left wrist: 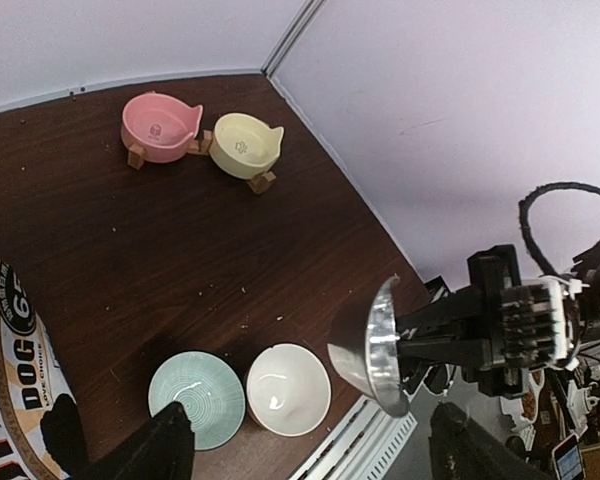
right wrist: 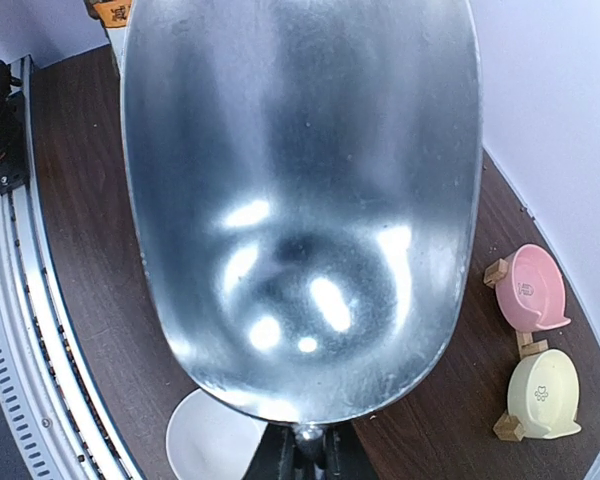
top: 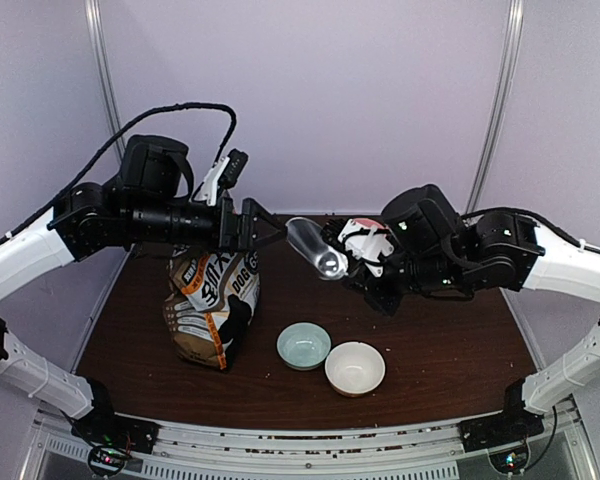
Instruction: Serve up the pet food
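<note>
In the right wrist view most of the desk (right wrist: 90, 200) is hidden behind the metal scoop (right wrist: 300, 200), by which the frame is filled. Of the right tool (right wrist: 305, 460) only a dark sliver is seen at 6 o'clock, cut by the edge. A white bowl (right wrist: 208, 445) at 7 o'clock is partly covered by the scoop. In the left wrist view the fingers (left wrist: 155, 450) of the left tool (left wrist: 305, 445) are cropped at the bottom edge, and the dog-food bag (left wrist: 15, 370) is cut off at 8 o'clock. From above, the bag's mouth is hidden behind the left arm (top: 170, 220).

Pet food (left wrist: 248, 322): tiny brown specks scattered on dark tabletop (left wrist: 130, 250); too small to confirm.
</note>
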`<state>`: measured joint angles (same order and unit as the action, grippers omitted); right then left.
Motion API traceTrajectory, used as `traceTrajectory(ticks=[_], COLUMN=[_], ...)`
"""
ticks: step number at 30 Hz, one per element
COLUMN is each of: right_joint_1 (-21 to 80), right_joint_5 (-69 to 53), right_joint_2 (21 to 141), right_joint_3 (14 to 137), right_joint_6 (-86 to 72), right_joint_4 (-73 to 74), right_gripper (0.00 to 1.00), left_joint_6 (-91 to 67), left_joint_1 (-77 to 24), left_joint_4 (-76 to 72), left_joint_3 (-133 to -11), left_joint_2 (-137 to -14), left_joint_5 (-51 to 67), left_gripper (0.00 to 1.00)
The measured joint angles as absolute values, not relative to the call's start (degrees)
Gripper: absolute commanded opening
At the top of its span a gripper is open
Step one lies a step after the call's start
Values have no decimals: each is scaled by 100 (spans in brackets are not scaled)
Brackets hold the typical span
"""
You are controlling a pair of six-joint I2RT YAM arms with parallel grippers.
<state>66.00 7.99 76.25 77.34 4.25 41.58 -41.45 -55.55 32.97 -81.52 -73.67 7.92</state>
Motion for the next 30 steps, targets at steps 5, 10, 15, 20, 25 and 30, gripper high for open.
traceTrajectory(ticks=[5,10,15,20,25,30], right_joint_1=[6814,6897,6910,6914,6914,6914], right_joint_5=[937,1026,1103,1142,1166,1288], right_joint_2=[7725,7808,7824,7848,7854,7854], right_joint_3=[7946,7979,8040,8047,8047,8038], right_joint_6=[506,602,631,674,753,821], right_joint_4=[4287,4348,4390,4418,4440,4460], right_gripper=[0,0,0,0,0,4], left_joint_6=[-4276,-4355,-4390,-4436,-4471,-4545], left_joint_1=[-5555,-5555,-5555,-5557,-5557,-5533], left_joint_4=[3223,3089,2995,2956,2910,2847], left_joint_3=[-8075,-8064,-8005,-7926,-7887,-7839], left_joint_2=[-7437,-7461,-7511,-7531,-7548,-7561], left_joint_5=[819,838,930,1035,1118,1131], left_gripper=[72,46,33,21,4,0])
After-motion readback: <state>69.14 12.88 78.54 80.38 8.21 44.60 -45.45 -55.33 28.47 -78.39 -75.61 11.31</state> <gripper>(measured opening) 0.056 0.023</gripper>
